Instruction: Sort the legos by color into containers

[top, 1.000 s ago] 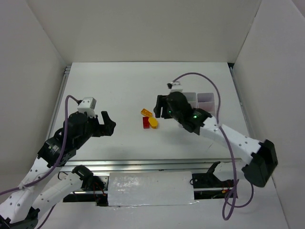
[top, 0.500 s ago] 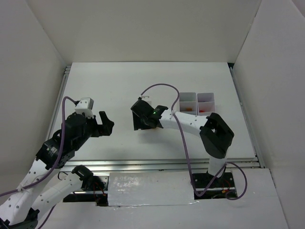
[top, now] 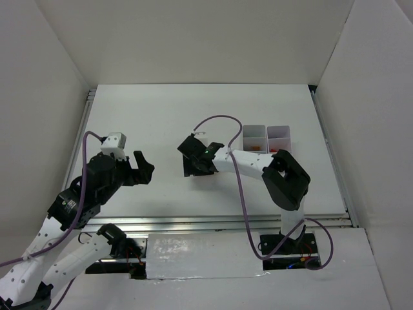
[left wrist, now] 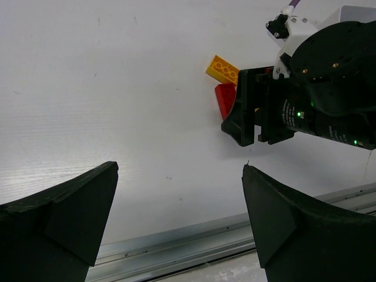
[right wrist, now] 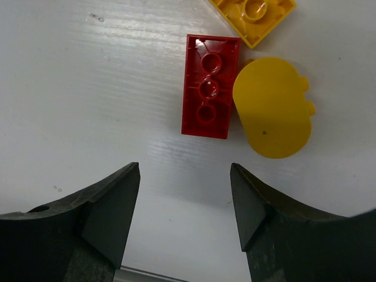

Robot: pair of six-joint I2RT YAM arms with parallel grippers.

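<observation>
A red studded brick [right wrist: 208,94] lies on the white table, underside up. A yellow oval brick [right wrist: 271,107] touches its right side, and a yellow studded brick [right wrist: 254,17] lies just beyond them. My right gripper [right wrist: 185,167] is open and empty, hovering just short of the red brick. In the top view the right gripper [top: 195,166] hides these bricks. The left wrist view shows the yellow brick [left wrist: 223,69] and red brick [left wrist: 225,98] beside the right gripper [left wrist: 252,111]. My left gripper [top: 150,165] is open and empty, well left of them. The white tray [top: 267,129] stands to the right, partly behind the arm.
The tray's two visible compartments hold small red and orange pieces [top: 256,148]. A metal rail [top: 193,223] runs along the table's near edge. White walls enclose the table on the left, back and right.
My right gripper has swung left from beside the tray to above the red and yellow bricks, and now covers them in the top view. The left arm has barely moved.
</observation>
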